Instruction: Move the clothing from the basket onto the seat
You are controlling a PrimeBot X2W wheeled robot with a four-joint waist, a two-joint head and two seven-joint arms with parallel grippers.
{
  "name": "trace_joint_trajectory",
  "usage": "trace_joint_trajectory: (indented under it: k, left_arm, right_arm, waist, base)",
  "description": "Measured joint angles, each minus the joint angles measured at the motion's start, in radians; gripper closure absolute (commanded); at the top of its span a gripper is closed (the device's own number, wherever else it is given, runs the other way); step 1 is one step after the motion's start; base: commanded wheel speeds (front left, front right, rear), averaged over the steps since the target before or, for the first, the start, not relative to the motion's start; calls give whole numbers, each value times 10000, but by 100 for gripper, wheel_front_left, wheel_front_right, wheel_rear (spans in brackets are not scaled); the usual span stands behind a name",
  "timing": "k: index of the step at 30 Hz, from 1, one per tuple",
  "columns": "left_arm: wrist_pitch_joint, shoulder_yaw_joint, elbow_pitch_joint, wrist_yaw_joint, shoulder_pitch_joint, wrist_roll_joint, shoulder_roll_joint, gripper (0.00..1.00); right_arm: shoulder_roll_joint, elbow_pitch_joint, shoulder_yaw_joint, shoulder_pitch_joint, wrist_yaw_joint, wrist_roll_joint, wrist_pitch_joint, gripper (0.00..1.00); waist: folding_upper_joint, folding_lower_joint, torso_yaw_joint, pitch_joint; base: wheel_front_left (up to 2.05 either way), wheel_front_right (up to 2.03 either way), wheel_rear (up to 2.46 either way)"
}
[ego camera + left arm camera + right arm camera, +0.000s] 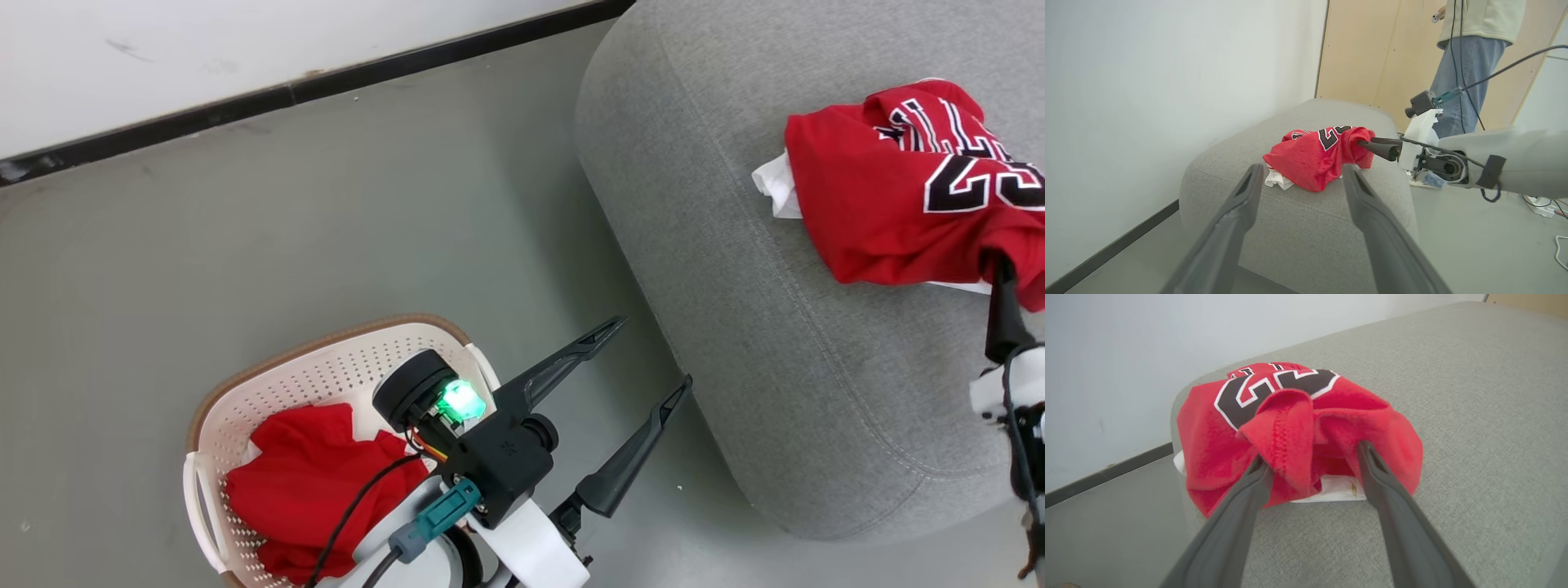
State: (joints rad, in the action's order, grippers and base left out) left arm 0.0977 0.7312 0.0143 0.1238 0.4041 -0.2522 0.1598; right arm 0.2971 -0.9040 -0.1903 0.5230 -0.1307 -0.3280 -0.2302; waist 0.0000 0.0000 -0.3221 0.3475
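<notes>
Clothing [890,212] sits on the seat [735,343] at two o'clock, right end effector [1310,457] spread wide around it, left end effector [653,351] wide and empty, while a red heap [310,482] in the basket [326,371] at seven o'clock awaits moving.

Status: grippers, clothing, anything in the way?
Left gripper open, over floor between basket and seat. Right gripper open, nosed into jersey on seat. More red clothing in basket. Person standing beyond seat.

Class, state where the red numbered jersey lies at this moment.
In the head view the jersey lies crumpled at the upper right, on the grey sofa, with the open right gripper at its near edge.
</notes>
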Motion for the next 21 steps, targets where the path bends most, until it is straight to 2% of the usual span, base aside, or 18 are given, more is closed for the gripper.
trace_joint_trajectory:
  k: [9, 14, 21]
  left_arm:
    - [127, -136, -140, -4, -91, -82, 17, 0]
    - [324, -297, -240, -86, -150, -224, 44, 0]
    - [541, -487, -385, -232, -384, -353, 63, 0]
  right_arm:
    - [-199, 717, 161, -918, 0, -167, -84, 0]
    - [-464, 1532, 353, -1443, 0, -347, -105, 0]
    - [-186, 2476, 447, -1701, 0, -336, -163, 0]
  waist:
    - [0, 0, -346, -285]
    - [0, 0, -549, -508]
    - [0, 0, -709, -819]
  base:
    - [0, 0, 0]
    - [0, 0, 0]
    - [0, 0, 0]
